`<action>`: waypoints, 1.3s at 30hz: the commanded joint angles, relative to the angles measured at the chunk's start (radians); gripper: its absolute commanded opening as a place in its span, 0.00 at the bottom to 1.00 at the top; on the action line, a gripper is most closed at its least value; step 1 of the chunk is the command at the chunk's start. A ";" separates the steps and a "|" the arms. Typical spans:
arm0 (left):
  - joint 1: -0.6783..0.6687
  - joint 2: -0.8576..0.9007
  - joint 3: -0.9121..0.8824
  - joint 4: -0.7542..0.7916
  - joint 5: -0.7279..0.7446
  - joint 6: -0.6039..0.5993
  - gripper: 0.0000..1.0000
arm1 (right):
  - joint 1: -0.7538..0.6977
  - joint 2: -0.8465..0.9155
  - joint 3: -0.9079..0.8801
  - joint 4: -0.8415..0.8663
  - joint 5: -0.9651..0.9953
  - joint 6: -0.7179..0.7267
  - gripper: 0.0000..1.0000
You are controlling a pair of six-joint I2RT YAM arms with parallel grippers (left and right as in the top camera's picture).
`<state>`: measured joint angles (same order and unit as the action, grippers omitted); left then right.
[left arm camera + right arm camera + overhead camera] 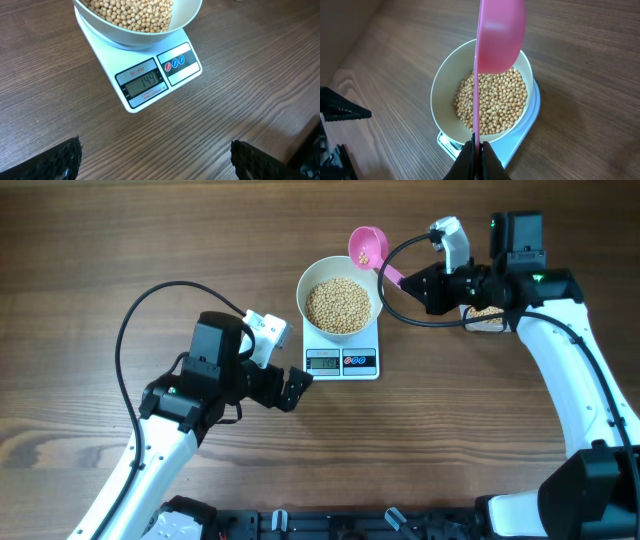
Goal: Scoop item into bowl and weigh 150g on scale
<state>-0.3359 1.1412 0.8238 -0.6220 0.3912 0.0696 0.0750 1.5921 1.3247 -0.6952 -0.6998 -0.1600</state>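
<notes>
Beans in a bowl on a brown wood-grain worktop (100,240).
The bowl (305,284) of beans (338,305) sits on the scale (342,362), upper centre. The right hand (410,281), upper right, is clamped on a pink scoop (366,246) by the bowl's rim. The left hand (297,388), lower left of the scale, is spread apart and empty.

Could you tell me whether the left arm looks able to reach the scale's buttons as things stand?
Probably yes: the open left gripper is just off the scale's left end, with only the display between it and the buttons.
</notes>
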 commanded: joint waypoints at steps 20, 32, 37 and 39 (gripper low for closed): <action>-0.004 0.005 -0.003 0.003 0.012 0.005 1.00 | 0.043 -0.025 0.018 -0.010 0.078 -0.085 0.04; -0.004 0.005 -0.003 0.004 0.012 0.005 1.00 | 0.132 -0.025 0.018 -0.010 0.259 -0.141 0.04; -0.004 0.005 -0.003 0.003 0.012 0.005 1.00 | 0.147 -0.025 0.018 -0.031 0.276 -0.202 0.04; -0.004 0.005 -0.003 0.003 0.012 0.005 1.00 | 0.159 -0.025 0.018 -0.035 0.310 -0.207 0.04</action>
<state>-0.3359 1.1412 0.8238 -0.6216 0.3912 0.0696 0.2131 1.5921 1.3247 -0.7250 -0.4446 -0.3176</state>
